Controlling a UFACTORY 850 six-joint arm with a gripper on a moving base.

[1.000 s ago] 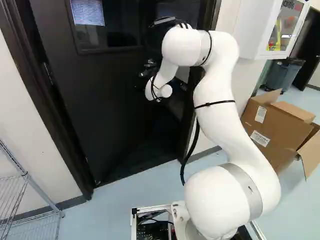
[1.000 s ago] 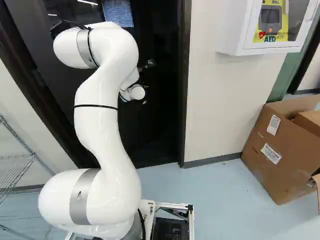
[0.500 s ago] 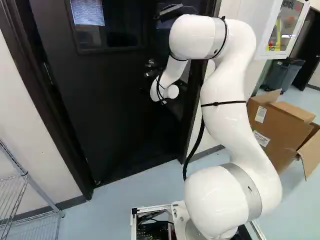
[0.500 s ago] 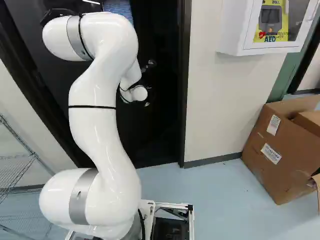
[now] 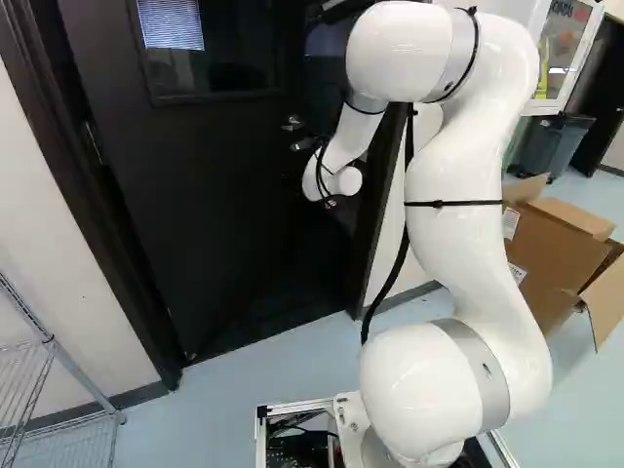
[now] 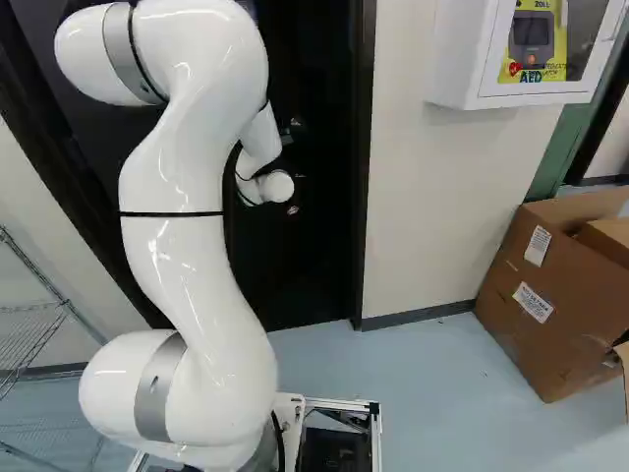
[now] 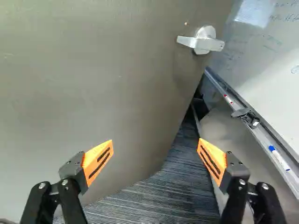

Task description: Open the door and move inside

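The dark door [image 5: 214, 205] fills the middle of the left base view, its handle [image 5: 292, 124] close beside my wrist. In the wrist view the door's face [image 7: 93, 84] spans one side, with a silver lever handle [image 7: 201, 41] well ahead of the fingers. Past the door's edge a gap shows striped carpet [image 7: 154, 200], so the door stands partly open. My gripper [image 7: 155, 156] is open, with its orange pads wide apart and nothing between them. In both base views the wrist and the dark background hide its fingertips.
A whiteboard [image 7: 275, 70] with a marker tray [image 7: 261, 133] stands beside the gap. The door frame [image 6: 362, 197] runs close to my arm. A wire shelf [image 5: 49, 370] is at the left, a cardboard box [image 6: 550, 295] at the right, under a white wall cabinet [image 6: 462, 59].
My arm has shifted to the right in the left base view, its upper bend coming nearer the camera. The wrist moved right and slightly down. The base and door show no shift.
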